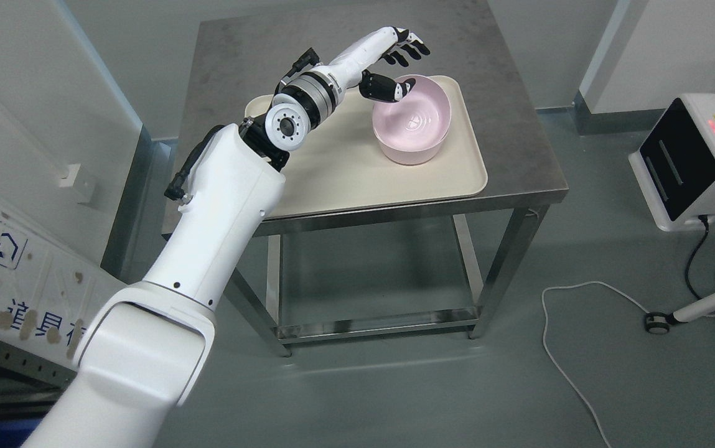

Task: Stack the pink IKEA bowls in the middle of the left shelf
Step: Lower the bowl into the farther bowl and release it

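A pink bowl sits on the right part of a cream tray [357,174] that lies on your steel desk [513,124]. Take the tray as your landmark: the bowl stands near its far right corner, while its near and left stretches carry nothing else visible.

Your left robot hand [394,65] is at the bowl's far left rim. The thumb reaches down to that rim, seemingly touching or just inside it, while the four fingers [408,48] spread above and beyond the rim, apart from it. So the hand is released, grasping nothing yet. The bowl lies just right of and below the palm, so the closing pinch, I judge, turns on bringing the fingers down outside the wall opposite the thumb.

The bowl is round, with no long axis; its walls look smooth, glossy and slightly tapered, likely slippery plastic. The tray is matte with rounded corners, the desk brushed metal. Your right arm does not show. No shelf shows beside the tray either.
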Available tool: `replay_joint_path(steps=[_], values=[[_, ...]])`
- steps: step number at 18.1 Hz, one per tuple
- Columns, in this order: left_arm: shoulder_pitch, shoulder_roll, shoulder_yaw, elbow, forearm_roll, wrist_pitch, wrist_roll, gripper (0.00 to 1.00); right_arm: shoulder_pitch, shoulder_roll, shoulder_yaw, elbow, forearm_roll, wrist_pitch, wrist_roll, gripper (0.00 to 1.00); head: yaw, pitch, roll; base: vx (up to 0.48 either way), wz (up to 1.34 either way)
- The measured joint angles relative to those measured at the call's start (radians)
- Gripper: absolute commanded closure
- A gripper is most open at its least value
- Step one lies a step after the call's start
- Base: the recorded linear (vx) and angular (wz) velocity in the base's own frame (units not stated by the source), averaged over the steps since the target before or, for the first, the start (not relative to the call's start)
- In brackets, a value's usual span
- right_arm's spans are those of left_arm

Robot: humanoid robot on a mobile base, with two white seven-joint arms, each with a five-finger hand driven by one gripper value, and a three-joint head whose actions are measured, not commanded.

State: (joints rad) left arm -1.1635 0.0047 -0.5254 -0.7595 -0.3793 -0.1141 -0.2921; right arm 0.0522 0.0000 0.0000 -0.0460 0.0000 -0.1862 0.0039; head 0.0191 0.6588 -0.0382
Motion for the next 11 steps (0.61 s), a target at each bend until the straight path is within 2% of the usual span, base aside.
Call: replay_joint_path(steps=[2,4,7,11], values=[[0.006,-0.001,0.052,0.002,0.003,0.005,0.004,0.03,0.0,0.0,0.0,0.0,0.0,0.0,0.0,0.0,0.0,0.0,0.0,0.0,0.0],[0.01,-0.002,0.121,-0.004,0.028,-0.005,0.004,0.02,0.0,0.0,0.0,0.0,0.0,0.0,0.0,0.0,0.0,0.0,0.0,0.0,0.0],[0.036,-0.002,0.226,-0.046,0.176,-0.018,-0.042,0.02,0.0,0.0,0.0,0.0,0.0,0.0,0.0,0.0,0.0,0.0,0.0,0.0,0.0],[0.183,-0.003,0.305,-0.199,0.326,-0.04,-0.237,0.02,0.0,0.0,0.0,0.0,0.0,0.0,0.001,0.0,0.0,0.001,0.0,0.0,0.0]])
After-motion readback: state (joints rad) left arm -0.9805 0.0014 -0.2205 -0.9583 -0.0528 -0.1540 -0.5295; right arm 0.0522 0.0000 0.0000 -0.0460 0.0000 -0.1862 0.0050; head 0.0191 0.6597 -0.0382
